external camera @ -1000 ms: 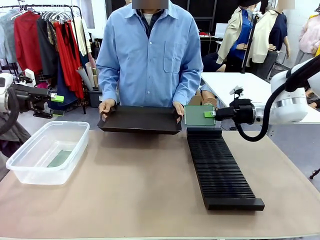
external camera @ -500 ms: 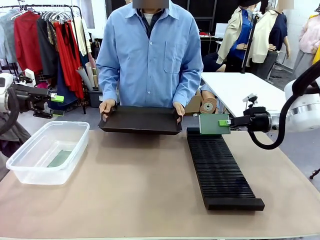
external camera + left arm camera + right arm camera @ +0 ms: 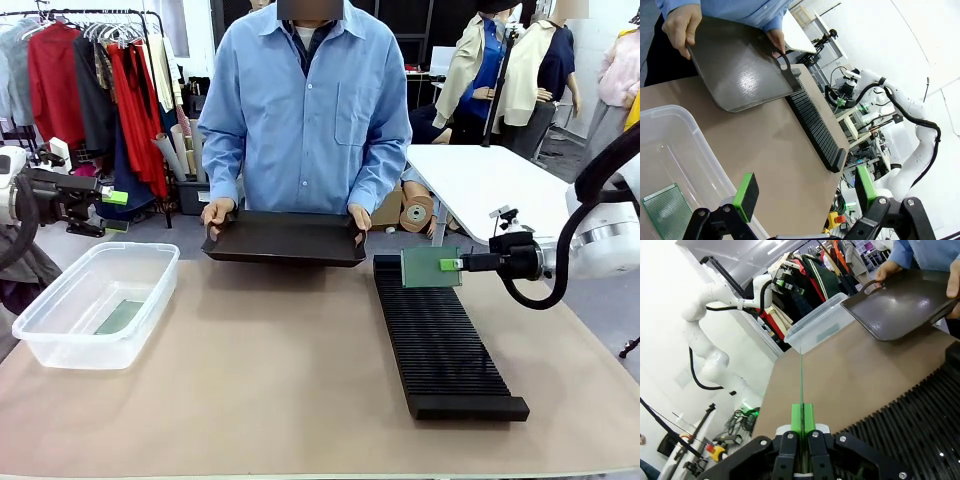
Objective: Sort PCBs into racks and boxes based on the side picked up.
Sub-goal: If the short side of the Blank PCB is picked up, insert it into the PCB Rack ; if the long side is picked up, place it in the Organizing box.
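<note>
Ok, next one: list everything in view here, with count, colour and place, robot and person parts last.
PCBs: two, green; one held upright on edge over the far end of the rack, one lying flat in the box.
Rack: one, black, slotted, on the table's right half, running near to far.
Box: one, clear plastic, on the table's left side.
Tray: one, dark, shallow, held at the far edge.
Table: one, tan top.
Person's hands: two, one on each end of the tray.
Left gripper: open, above the box.
Right gripper: shut on the upright PCB.

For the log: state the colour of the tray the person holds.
Dark brown-black tray, clearest in the front view.
</note>
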`<state>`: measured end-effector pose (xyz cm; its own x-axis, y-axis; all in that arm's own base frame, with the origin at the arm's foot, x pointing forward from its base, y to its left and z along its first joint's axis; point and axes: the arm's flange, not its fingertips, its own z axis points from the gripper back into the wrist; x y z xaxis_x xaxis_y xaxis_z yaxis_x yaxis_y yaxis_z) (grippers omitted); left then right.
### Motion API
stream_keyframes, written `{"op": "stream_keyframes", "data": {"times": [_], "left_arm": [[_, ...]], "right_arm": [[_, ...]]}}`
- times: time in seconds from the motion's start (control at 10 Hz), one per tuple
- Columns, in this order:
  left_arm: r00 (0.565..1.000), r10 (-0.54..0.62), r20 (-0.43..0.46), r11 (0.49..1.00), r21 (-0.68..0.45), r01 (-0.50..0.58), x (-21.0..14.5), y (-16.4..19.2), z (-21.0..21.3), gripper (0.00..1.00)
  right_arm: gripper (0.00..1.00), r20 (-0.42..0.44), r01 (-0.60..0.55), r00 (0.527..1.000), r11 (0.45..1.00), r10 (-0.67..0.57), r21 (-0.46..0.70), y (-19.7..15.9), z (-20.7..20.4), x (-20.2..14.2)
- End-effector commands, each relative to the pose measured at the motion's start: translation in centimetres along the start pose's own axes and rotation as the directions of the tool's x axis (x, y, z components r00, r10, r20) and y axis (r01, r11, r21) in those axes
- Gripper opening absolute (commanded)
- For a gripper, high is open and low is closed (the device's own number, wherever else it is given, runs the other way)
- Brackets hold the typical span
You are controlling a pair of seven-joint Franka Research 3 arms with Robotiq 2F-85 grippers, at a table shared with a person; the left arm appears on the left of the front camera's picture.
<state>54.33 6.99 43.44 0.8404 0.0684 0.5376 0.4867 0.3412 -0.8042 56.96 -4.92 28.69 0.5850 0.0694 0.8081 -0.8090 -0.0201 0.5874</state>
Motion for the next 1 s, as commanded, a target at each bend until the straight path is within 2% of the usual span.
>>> {"op": "stream_keyframes", "data": {"times": [0.0,0.1,0.4,0.7,0.9], "left_arm": [[1.000,-0.003,-0.004,1.000,0.005,0.003,0.0,-0.1,0.1,1.00],[1.000,-0.003,-0.004,1.000,0.005,0.003,0.0,-0.1,0.1,1.00],[1.000,-0.003,-0.004,1.000,0.005,0.003,0.0,-0.1,0.1,1.00],[1.000,-0.003,-0.004,1.000,0.005,0.003,0.0,-0.1,0.1,1.00],[1.000,-0.003,-0.004,1.000,0.005,0.003,0.0,-0.1,0.1,1.00]], "right_arm": [[0.00,-0.025,-0.079,0.997,0.997,0.079,-0.012,-0.8,0.6,-0.8],[0.00,-0.018,-0.085,0.996,0.996,0.085,0.006,-1.2,0.8,-1.0],[0.00,-0.025,-0.171,0.985,0.984,0.170,-0.045,-2.3,1.0,-2.0],[0.00,-0.037,-0.307,0.952,0.950,0.305,-0.066,-2.5,0.7,-2.4],[0.00,-0.043,-0.327,0.945,0.943,0.325,-0.067,-2.8,0.7,-2.6]]}}
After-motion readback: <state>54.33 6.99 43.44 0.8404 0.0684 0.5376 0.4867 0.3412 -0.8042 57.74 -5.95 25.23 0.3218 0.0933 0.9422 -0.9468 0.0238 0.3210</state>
